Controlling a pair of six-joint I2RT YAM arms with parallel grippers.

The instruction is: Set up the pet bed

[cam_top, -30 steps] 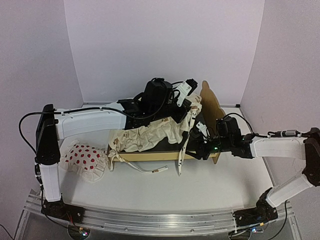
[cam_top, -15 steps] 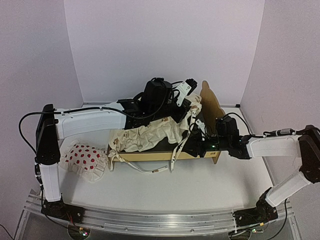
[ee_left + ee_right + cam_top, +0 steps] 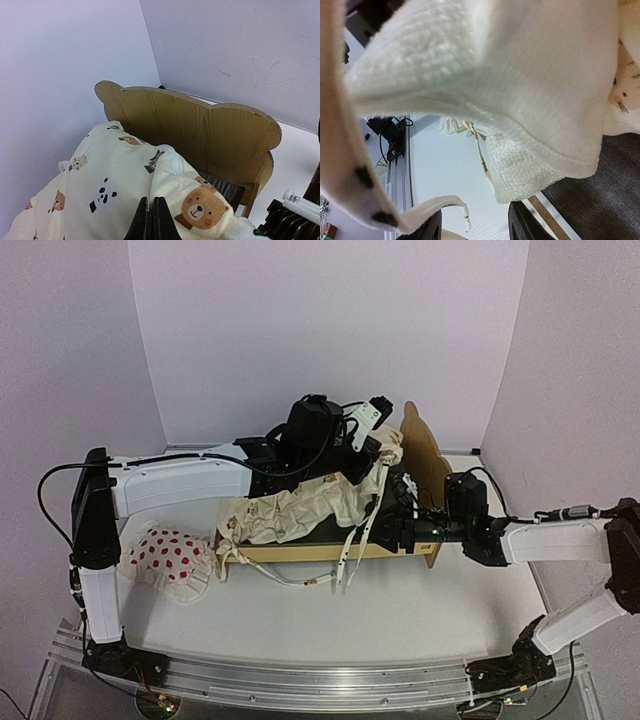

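Now right gripper [image 3: 475, 226] wider than before, by quilt [image 3: 295, 510] on pet bed [image 3: 425, 445].

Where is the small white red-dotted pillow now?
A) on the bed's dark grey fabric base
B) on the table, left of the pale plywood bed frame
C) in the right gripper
B: the small white red-dotted pillow lies on the white table, just left of the pale plywood bed frame.

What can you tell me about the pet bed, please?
The pet bed is pale plywood: an upright headboard with bear-ear corners, low side rails, dark grey fabric base. It stands on the white table, headboard at the right end. A cream animal-print quilt lies bunched across it, ties hanging over the near rail.
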